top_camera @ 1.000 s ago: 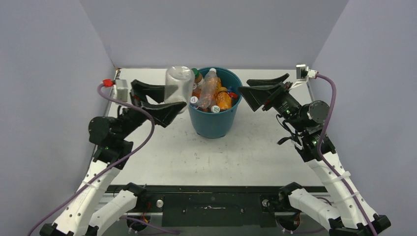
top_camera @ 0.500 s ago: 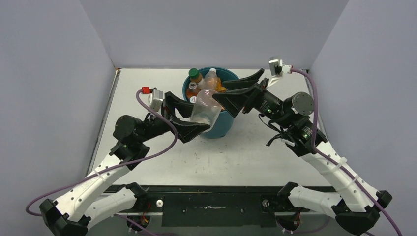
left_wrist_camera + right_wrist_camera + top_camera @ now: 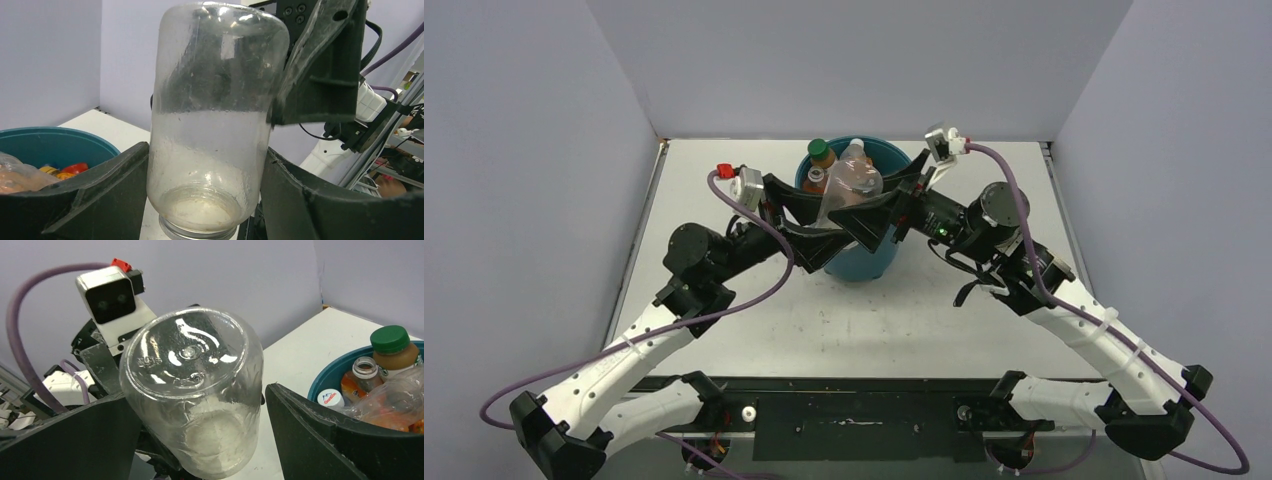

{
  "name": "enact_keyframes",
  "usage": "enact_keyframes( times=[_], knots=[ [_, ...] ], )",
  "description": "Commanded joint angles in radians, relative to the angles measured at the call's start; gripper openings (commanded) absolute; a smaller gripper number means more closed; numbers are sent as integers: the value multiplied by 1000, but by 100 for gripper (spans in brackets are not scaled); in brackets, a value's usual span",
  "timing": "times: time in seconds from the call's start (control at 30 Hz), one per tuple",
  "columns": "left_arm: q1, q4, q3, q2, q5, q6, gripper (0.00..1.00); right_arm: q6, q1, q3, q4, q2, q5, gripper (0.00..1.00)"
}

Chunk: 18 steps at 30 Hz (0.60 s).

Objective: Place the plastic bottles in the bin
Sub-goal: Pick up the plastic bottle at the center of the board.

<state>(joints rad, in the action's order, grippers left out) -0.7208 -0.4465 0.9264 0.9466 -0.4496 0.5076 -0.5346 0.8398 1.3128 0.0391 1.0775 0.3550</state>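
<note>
Arms have swung together, bin (image 3: 864, 262) beneath them: left gripper (image 3: 207, 155) pinches upturned clear bottle (image 3: 215, 90); right gripper (image 3: 197, 395) spread around it. Handover likely.

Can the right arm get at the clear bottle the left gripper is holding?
Likely yes: the open right gripper flanks the clear bottle at its base, with nothing between them.

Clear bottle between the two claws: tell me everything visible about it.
The clear bottle is wide, uncapped, seemingly empty plastic, fogged and streaked inside. It is held in the air, tilted, above the near rim of the bin. The left claw grips its sides near the threaded open neck; the right claw flanks its round base end, one finger against its side. That claw is open, not gripping.
</note>
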Motion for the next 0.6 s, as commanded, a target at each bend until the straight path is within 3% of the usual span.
enact_keyframes(
  times=[0.0,0.1,0.17,0.23,0.27,0.37,0.4,0.5,0.53,0.57],
  knots=[
    [-13,-45,72,9,2,-23,0,52,26,45,100,38,-73,90],
    [-29,-43,76,21,-16,-27,0,38,26,18,52,37,-94,91],
    [-37,-35,72,23,-18,-34,0,28,27,-6,-3,31,-101,100],
    [-40,-31,60,19,-17,-40,0,17,27,-30,-71,27,-103,80],
    [-39,-31,54,17,-17,-43,0,10,27,-40,-98,25,-107,63],
    [-40,-30,33,3,-14,-54,3,-2,26,-61,-153,19,-143,46],
    [-39,-30,25,-2,-12,-60,13,-1,25,-64,-165,16,-164,41],
    [-39,-35,-8,-29,-6,-83,57,13,18,-74,-185,-1,-238,33],
    [-39,-32,-20,-41,11,-87,74,22,14,-74,-181,-3,-261,33],
    [-39,-19,-31,-58,33,-94,99,36,7,-67,-163,-4,-295,33]
  ],
)
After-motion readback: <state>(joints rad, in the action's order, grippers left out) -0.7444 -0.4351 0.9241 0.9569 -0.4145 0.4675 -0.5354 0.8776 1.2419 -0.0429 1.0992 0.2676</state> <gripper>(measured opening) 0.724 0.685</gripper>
